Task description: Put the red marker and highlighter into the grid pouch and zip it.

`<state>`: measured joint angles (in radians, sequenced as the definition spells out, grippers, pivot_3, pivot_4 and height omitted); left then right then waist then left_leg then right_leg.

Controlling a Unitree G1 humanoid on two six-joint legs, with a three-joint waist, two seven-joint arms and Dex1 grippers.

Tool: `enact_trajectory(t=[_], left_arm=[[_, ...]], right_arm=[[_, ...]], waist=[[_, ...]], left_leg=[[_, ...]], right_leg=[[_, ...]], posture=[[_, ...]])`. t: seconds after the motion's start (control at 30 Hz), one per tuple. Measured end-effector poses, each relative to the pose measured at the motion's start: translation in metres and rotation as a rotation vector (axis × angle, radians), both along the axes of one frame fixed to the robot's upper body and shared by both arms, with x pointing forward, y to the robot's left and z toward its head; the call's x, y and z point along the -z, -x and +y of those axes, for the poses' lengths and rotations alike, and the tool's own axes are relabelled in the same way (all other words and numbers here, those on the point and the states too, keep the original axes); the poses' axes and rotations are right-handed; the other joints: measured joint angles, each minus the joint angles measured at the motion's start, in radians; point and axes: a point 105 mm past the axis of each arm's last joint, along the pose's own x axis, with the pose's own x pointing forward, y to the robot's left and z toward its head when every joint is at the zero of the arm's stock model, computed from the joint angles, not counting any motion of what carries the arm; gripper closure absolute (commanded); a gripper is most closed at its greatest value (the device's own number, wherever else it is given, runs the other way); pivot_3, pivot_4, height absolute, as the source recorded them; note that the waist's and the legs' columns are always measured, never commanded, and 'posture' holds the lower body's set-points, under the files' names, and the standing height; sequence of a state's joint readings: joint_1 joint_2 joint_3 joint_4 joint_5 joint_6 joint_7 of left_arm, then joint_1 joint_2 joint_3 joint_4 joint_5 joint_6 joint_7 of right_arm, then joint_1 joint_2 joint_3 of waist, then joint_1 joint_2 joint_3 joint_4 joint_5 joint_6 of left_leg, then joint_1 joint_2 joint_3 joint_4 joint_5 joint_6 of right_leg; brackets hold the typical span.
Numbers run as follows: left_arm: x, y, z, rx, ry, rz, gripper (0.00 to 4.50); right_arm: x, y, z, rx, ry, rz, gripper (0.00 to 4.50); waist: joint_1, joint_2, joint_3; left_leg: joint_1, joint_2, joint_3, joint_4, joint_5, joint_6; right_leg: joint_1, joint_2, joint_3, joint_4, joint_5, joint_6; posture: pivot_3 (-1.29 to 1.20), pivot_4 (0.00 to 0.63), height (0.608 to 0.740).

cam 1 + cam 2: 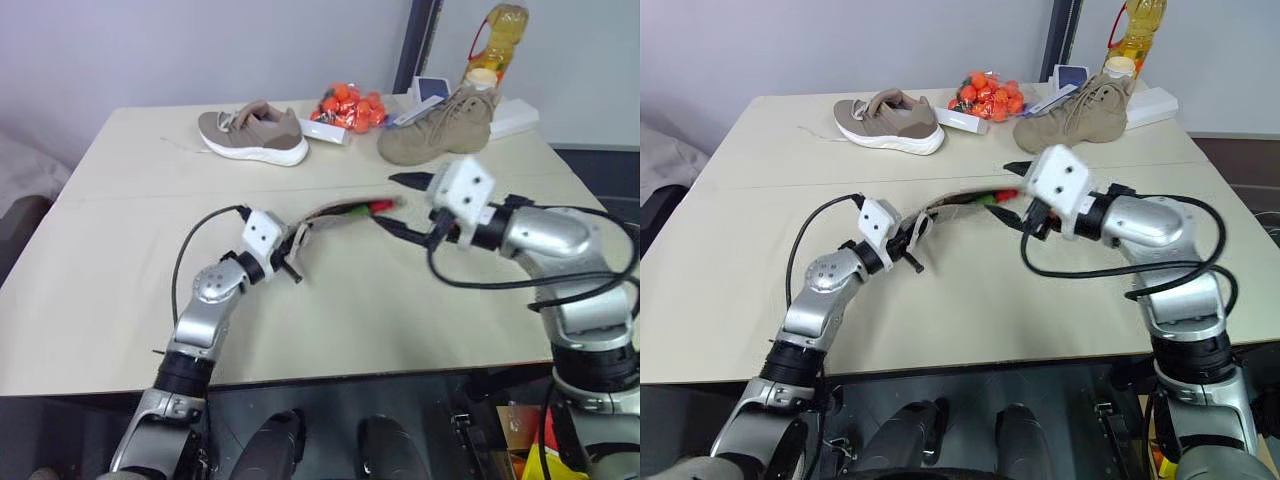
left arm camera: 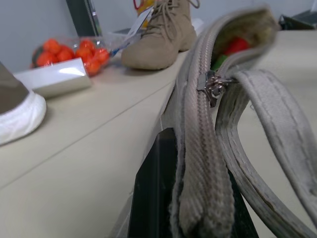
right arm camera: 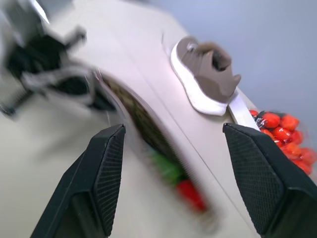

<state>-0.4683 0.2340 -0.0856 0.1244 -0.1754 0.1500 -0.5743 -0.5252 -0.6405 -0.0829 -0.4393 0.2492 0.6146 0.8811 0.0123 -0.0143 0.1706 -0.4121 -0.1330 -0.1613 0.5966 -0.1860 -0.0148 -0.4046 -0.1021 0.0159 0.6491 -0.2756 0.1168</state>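
The left gripper [image 1: 292, 262] is clamped on one end of the grid pouch [image 1: 330, 217], its black fingers [image 2: 158, 198] pinched tight on the fabric edge and zipper tape, and it holds that end lifted off the table [image 1: 120, 260]. From this grip the pouch runs away toward the right gripper as a long, narrow band standing on edge, its zipper still parted along the top; the metal zipper pull [image 2: 213, 87] sits a short way along the seam from the fingers, with a fabric strap [image 2: 277, 129] looping off beside it. Inside the open mouth at the far end lie the red marker [image 1: 381, 206], its red cap showing, and just beside it the lime-green highlighter [image 1: 357, 211], both in the pouch. The right gripper [image 1: 400, 205] hangs just past that far end, its two black fingers [image 3: 106, 168] partly open with nothing between them, apart from the pouch and looking down along its opening. Farther off, beyond both grippers at the back of the table, a taupe sneaker [image 1: 254, 134] with a white sole rests on the left gripper's side, a bag of orange-red fruit [image 1: 349, 108] lies behind a white box near the middle, and a tan boot [image 1: 438, 128] stands on the right gripper's side with a yellow bottle [image 1: 497, 40] behind it.
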Motion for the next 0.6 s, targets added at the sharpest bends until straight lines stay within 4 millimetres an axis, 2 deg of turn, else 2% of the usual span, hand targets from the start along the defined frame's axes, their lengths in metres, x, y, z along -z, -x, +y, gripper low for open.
enact_trajectory(t=[0.1, 0.17, 0.33, 0.43, 0.6], left_arm=[[-0.006, -0.012, -0.004, -0.032, 0.086, 0.129, 4.5], [-0.013, -0.017, -0.006, -0.035, 0.136, 0.189, 4.5], [-0.025, -0.014, -0.022, 0.045, 0.219, 0.302, 4.5], [-0.021, -0.013, -0.023, 0.051, 0.253, 0.361, 4.5], [-0.023, -0.011, -0.025, 0.059, 0.27, 0.377, 4.5]], right_arm=[[0.022, 0.01, 0.002, -0.022, -0.085, 0.16, 1.24], [0.035, 0.008, 0.007, 0.0, -0.139, 0.228, 1.24], [0.044, -0.014, 0.025, 0.124, -0.317, 0.267, 1.24], [0.051, -0.023, 0.035, 0.166, -0.329, 0.284, 1.24], [0.059, -0.025, 0.052, 0.158, -0.334, 0.31, 1.24]], waist=[[0.0, 0.0, 0.0], [-0.005, 0.0, 0.0], [-0.019, 0.0, 0.0], [-0.024, 0.0, 0.0], [-0.024, 0.0, 0.0]], left_leg=[[0.0, 0.0, -0.001, 0.0, 0.0, 0.0], [0.0, 0.0, 0.0, 0.0, 0.0, 0.0], [0.0, 0.0, 0.0, 0.0, 0.0, -0.001], [0.0, 0.0, 0.0, 0.0, 0.0, -0.001], [0.0, 0.0, 0.0, 0.0, 0.0, -0.001]], right_leg=[[0.0, 0.0, 0.0, 0.0, 0.0, 0.0], [-0.001, 0.0, 0.0, 0.001, 0.0, 0.0], [-0.001, 0.001, 0.0, 0.002, 0.0, 0.0], [-0.001, 0.001, 0.001, 0.002, 0.0, 0.0], [-0.001, 0.001, 0.001, 0.002, 0.0, 0.0]], posture=[[0.0, 0.15, 0.74], [0.0, 0.15, 0.74], [0.0, 0.15, 0.74], [0.0, 0.15, 0.74], [0.0, 0.15, 0.74]])
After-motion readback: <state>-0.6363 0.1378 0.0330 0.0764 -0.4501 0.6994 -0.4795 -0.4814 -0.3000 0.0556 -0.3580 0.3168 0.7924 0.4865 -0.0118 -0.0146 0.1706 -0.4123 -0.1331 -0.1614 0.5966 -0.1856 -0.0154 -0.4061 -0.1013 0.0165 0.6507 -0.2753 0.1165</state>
